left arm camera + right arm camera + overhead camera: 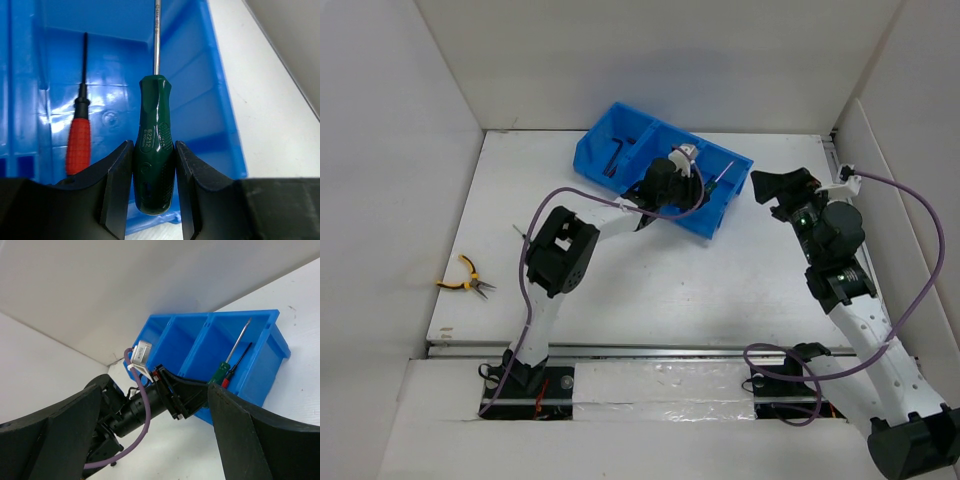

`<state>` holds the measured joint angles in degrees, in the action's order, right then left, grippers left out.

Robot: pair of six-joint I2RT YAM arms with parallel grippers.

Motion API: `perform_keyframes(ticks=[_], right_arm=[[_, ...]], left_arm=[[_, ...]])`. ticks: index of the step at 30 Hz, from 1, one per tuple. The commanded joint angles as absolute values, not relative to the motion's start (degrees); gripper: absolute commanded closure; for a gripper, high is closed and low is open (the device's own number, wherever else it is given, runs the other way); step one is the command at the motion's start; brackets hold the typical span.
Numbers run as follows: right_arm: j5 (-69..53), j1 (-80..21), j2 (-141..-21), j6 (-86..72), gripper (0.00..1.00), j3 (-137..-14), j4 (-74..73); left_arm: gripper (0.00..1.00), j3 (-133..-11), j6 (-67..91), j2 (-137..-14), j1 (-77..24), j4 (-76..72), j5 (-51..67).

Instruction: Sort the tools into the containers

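The blue three-compartment bin [605,150] stands at the back of the table. My left gripper [153,148] is shut on a green-handled screwdriver [154,140], held in the bin's [205,90] right-end compartment with its shaft [724,174] pointing at the far wall. A red-handled screwdriver [78,147] lies in that same compartment, just left of the green one. A dark hex key [617,154] rests in the left compartment. Yellow-handled pliers [468,281] lie on the table at the far left. My right gripper [772,188] hangs open and empty, right of the bin.
A small dark thin item [517,232] lies on the table left of the left arm's elbow. White walls enclose the table on the left, back and right. The left arm's purple cable [142,405] loops over my left gripper.
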<state>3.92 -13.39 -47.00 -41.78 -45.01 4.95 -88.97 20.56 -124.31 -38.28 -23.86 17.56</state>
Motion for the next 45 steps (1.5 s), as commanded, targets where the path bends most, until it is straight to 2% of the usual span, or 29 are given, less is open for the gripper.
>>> perform_keyframes(ticks=[1,5,11,12,15,25,38,41,43,44,45], right_arm=[[2.8,-13.0,-45.6,-41.0,0.09,-44.5,8.2],[3.1,-12.5,-45.4,-41.2,0.09,-44.2,8.1],[2.8,-12.5,-44.5,-41.3,0.10,-44.2,7.8],[2.8,-12.5,-44.3,-41.3,0.10,-44.0,7.8],[2.6,-12.5,-43.7,-41.3,0.09,-43.9,8.0],[1.9,-12.5,-42.5,-41.2,0.10,-44.4,7.3],[1.7,-12.5,-41.4,-41.2,0.10,-44.4,7.0],[2.8,-12.5,-41.5,-41.0,0.10,-44.6,7.1],[3.1,-12.5,-41.7,-41.2,0.10,-44.7,7.4],[2.8,-12.5,-42.0,-41.0,0.10,-45.0,7.3],[2.6,-12.5,-42.1,-41.0,0.10,-45.3,7.0]], left_arm=[[0.90,-92.1,21.2,-124.4,-37.6,-25.8,14.9],[0.75,-92.8,21.2,-125.2,-37.6,-25.4,14.7],[0.67,-93.1,20.3,-125.4,-37.6,-25.0,15.2],[0.61,-93.2,20.0,-125.3,-37.6,-25.0,15.5],[0.56,-93.2,19.3,-124.3,-37.6,-24.9,16.3],[0.53,-95.4,16.5,-118.7,-37.6,-20.2,14.5],[0.51,-85.6,11.8,-93.3,-35.1,-11.6,-14.5],[0.56,-83.7,14.5,-89.9,-34.5,-11.2,-18.5],[0.59,-77.2,16.0,-86.5,-33.3,-15.0,-16.8],[0.58,-75.0,13.1,-85.8,-32.6,-19.6,-9.5],[0.55,-73.0,11.7,-84.7,-32.1,-21.4,-7.7]])
